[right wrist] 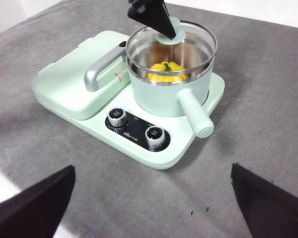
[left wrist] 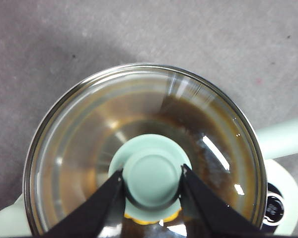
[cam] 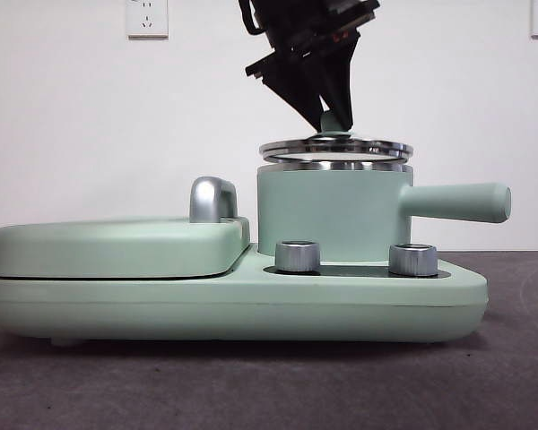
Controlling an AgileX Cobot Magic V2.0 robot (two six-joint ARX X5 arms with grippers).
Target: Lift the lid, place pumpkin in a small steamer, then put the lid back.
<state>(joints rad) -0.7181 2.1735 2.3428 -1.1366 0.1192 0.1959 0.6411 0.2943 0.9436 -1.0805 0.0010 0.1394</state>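
The round glass lid with its shiny steel rim (cam: 335,149) is seen held just above the steel rim of the mint-green cylindrical steamer pot (cam: 334,215), a thin gap showing between the two in the front view. The small mint-green knob (left wrist: 152,177) is pinched on both sides by the left gripper (left wrist: 152,179), its black jaws closed snugly against it. Through the glass, the glossy yellow-orange ribbed pumpkin with its green stem (right wrist: 167,70) can be made out resting inside the pot.

The lid is judged rigid, fairly light and breakable, with slick glass and a smooth rim; the knob is the only sensible hold, and it is being used. A centred, level descent would be called for, since a tilted rim could catch on the pot's edge.

The pot's long straight handle (cam: 455,202) is pointed away from the flat mint-green griddle cover (cam: 117,246) with its curved steel handle (cam: 212,199). Two steel dials (cam: 298,255) are set into the base. The right gripper (right wrist: 149,198) is held wide open, well back from the appliance, holding nothing.
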